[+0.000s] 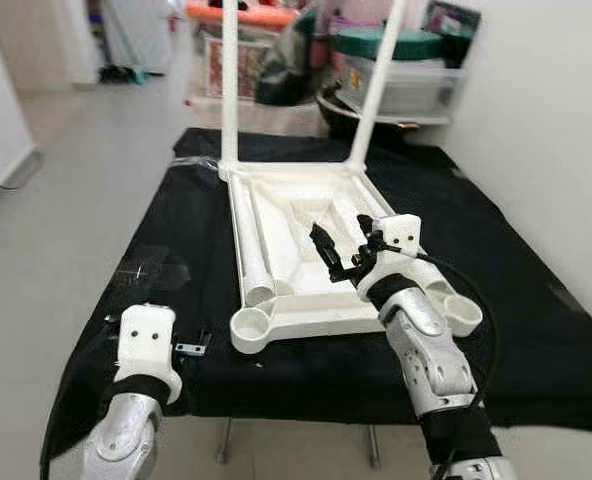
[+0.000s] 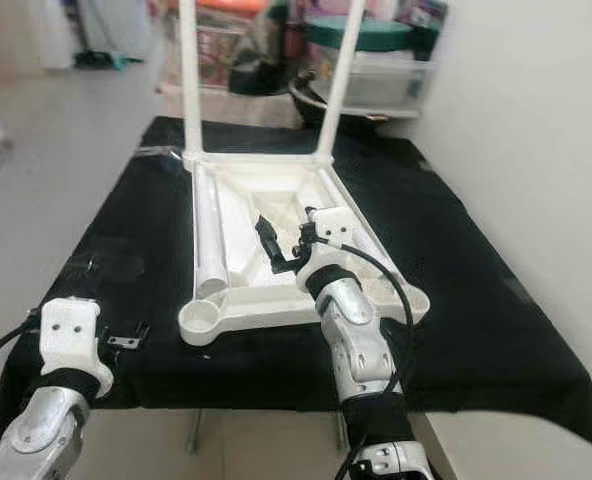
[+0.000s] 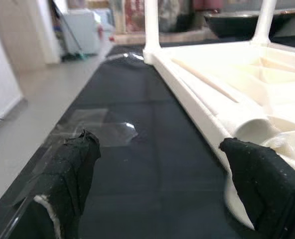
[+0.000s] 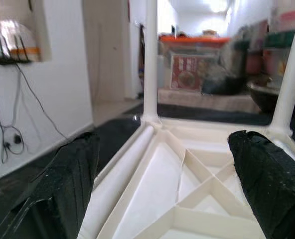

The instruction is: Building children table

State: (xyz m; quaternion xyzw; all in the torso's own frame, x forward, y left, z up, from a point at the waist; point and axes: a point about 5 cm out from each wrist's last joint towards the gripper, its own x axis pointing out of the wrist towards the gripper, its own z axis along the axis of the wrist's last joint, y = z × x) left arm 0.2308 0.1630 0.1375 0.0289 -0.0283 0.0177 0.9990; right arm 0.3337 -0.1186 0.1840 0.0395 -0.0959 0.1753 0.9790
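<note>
A white children's table top (image 1: 306, 215) lies upside down on a black-covered table (image 1: 536, 300). Two white legs (image 1: 230, 80) (image 1: 376, 85) stand upright in its far corners. A third leg (image 1: 251, 250) lies loose along the left inner side. The near corner sockets (image 1: 251, 325) (image 1: 463, 313) hold nothing. My right gripper (image 1: 338, 232) hovers open over the middle of the upturned top, holding nothing; its fingers (image 4: 267, 174) frame the ribbed underside. My left gripper (image 3: 162, 199) is open low at the near left edge of the cloth, beside the loose leg's end (image 3: 249, 130).
A clear tape patch (image 1: 151, 268) lies on the cloth at the near left. Storage bins (image 1: 396, 60) and a dark pan (image 1: 341, 105) crowd the back. A white wall (image 1: 556, 120) runs on the right, open floor (image 1: 66, 200) on the left.
</note>
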